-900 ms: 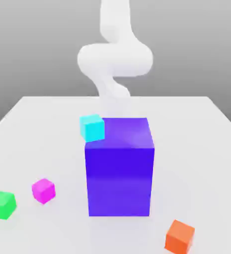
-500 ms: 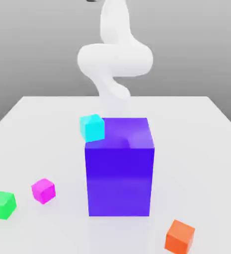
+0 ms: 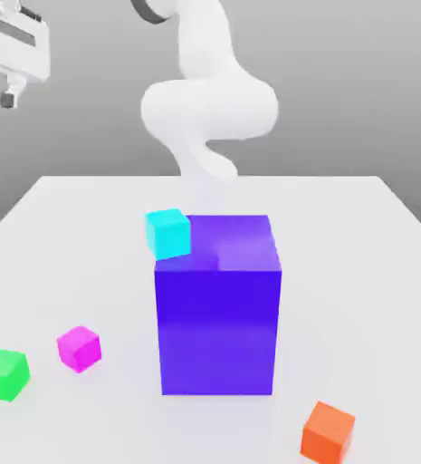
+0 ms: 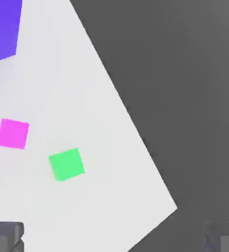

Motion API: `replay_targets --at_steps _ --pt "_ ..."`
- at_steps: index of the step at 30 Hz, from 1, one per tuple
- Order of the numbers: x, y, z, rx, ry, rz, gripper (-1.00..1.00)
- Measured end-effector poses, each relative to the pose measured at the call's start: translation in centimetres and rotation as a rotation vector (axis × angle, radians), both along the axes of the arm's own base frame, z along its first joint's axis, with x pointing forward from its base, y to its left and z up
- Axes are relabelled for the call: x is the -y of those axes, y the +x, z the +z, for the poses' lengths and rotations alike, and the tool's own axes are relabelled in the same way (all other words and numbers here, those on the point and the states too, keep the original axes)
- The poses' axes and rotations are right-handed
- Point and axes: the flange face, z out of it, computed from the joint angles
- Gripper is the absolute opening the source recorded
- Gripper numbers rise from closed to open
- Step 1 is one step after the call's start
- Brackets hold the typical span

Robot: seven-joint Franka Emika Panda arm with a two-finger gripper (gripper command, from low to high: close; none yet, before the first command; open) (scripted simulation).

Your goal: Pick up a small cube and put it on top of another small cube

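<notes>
The small magenta-pink cube is sitting untouched on the white worktop, well below the jaws and apart from them, with nothing gripping it. In the hand view the same cube is lying ahead of the two dark fingertips, off toward the one fingertip, so the jaws are not centred over it. The green cube is resting just beside the magenta one, and it is the nearest candidate to stack on. The big blue-violet block is standing farther off, with a cyan cube at its upper edge, and the orange cube is lying well apart.

The gripper is hanging high over the worktop's edge, its jaws released wide and empty. The step in hand looks like the approach. Next, the jaws need centring over the magenta cube, lining up with its flat faces, then descending to straddle it.
</notes>
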Motion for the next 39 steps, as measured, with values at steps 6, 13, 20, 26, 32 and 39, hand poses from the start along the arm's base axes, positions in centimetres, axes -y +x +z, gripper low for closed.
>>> replay_targets --at_steps 6,13,20,26,32,39 --pt "0.6 1.2 -8.8 -0.136 -0.058 0.318 0.00" --pt "-2.1 3.4 -18.8 -0.267 -0.106 0.739 0.00" --pt "-7.6 5.3 -27.6 -0.355 -0.149 1.178 0.00" --pt "-8.2 5.5 -34.3 -0.361 -0.153 1.224 -1.00" --pt "-8.3 5.4 -34.6 -0.365 -0.155 1.225 -1.00" --pt "-8.0 5.6 -28.3 -0.365 -0.160 1.248 -1.00"
